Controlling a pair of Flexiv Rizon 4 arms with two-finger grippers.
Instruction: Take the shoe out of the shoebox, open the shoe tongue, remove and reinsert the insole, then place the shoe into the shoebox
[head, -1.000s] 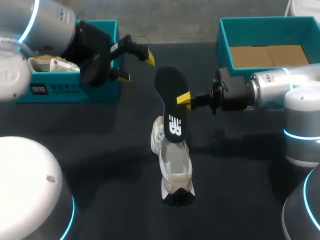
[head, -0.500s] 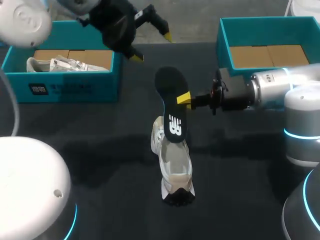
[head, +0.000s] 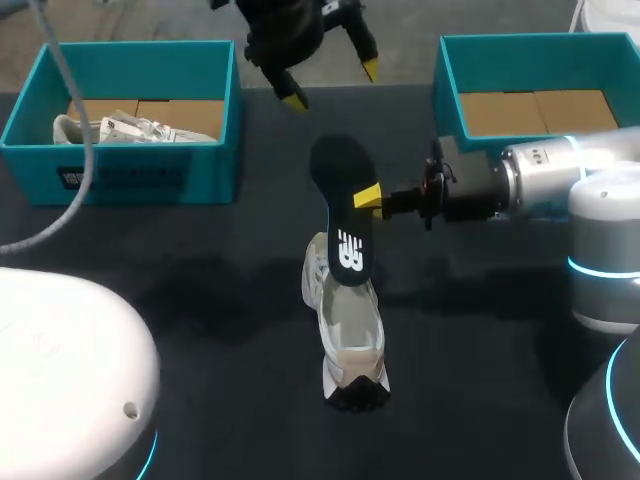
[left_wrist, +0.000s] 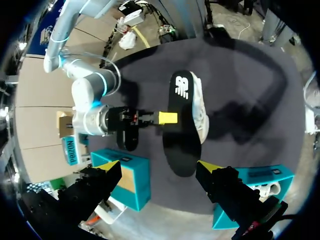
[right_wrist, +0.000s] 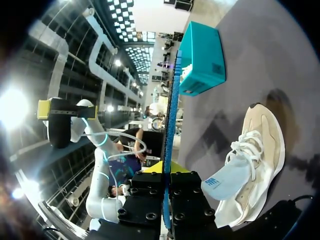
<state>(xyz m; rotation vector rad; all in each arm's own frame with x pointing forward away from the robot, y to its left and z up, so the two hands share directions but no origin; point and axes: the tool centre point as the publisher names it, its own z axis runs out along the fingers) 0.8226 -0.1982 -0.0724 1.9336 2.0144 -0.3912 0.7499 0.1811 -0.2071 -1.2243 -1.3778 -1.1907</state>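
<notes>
— Since the left arm was over the left shoebox (head: 130, 180) a second ago, where has it gone?
— Off to the far edge of the table (head: 200, 300). The left gripper (head: 331, 84) hangs high there, fingers spread wide, holding nothing.
— And the right?
— Unmoved. Reaching in level from its side, the right gripper (head: 367, 197) pinches the black insole (head: 345, 215) by its edge, flat over the pale shoe (head: 350, 335) mid-table.
— Boxes?
— The left holds a second shoe (head: 110, 128) on cardboard (head: 180, 112); the right shoebox (head: 450, 90) shows a cardboard floor (head: 530, 110).
</notes>
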